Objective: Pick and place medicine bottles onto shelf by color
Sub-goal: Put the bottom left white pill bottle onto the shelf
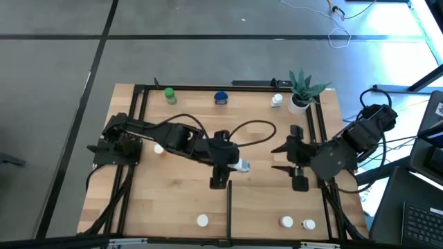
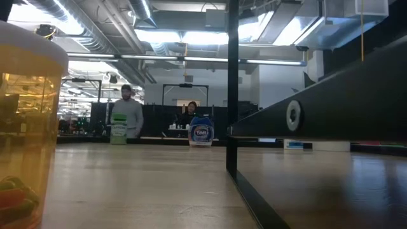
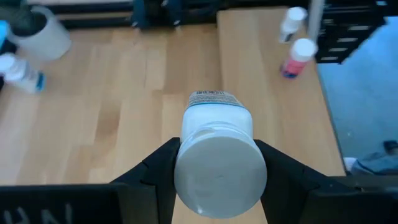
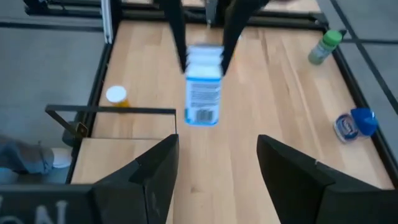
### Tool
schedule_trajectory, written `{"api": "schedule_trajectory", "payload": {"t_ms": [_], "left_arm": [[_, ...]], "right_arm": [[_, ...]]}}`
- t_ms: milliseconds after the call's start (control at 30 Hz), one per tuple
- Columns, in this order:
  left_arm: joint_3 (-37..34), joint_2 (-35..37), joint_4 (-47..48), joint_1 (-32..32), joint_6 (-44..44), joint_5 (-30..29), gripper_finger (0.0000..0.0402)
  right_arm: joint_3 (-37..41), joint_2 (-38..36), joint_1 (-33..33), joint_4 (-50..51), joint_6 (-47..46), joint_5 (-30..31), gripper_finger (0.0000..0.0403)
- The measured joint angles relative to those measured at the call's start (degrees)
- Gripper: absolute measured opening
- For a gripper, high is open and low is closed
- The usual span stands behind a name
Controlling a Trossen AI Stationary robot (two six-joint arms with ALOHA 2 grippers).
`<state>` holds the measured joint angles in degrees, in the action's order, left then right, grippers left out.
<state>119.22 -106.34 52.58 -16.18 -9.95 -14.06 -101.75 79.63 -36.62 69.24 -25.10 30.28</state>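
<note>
My left gripper [image 1: 234, 166] is over the middle of the wooden shelf [image 1: 173, 200], shut on a white-capped bottle with a blue-and-white label [image 4: 204, 93]. My right gripper [image 4: 217, 146] hovers open toward the right rail, facing that bottle, with nothing between its fingers. At the far edge stand a green bottle [image 1: 169, 95], a wider blue one [image 1: 221, 98] and a white one [image 1: 277, 101]. An orange bottle [image 1: 158, 149] stands at the left. Near the front edge stand a white-capped bottle [image 1: 202, 220], a red one [image 1: 285, 222] and another white-capped one [image 1: 309, 224]. My left gripper pinches the bottle's white cap end [image 3: 217, 171] between its two fingers [image 3: 158, 168], one on each side. The fingers slant down from the table's left, and the bottle's body [image 3: 214, 112] sticks out beyond them. The bottle is lifted clear of the wood.
A potted green plant [image 1: 302, 90] stands in the far right corner. A thin black divider bar [image 1: 228, 207] runs from the front edge toward the middle. Black frame rails [image 1: 138, 124] edge the wood. Two people show in the room beyond the table.
</note>
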Motion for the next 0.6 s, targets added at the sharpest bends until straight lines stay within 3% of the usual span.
{"api": "schedule_trajectory", "payload": {"t_ms": [600], "left_arm": [[-0.02,-0.04,-2.28,-0.88,-1.45,-3.00,0.0165]], "right_arm": [[2.82,6.45,4.91,-6.35,-3.35,-0.74,0.0218]]}}
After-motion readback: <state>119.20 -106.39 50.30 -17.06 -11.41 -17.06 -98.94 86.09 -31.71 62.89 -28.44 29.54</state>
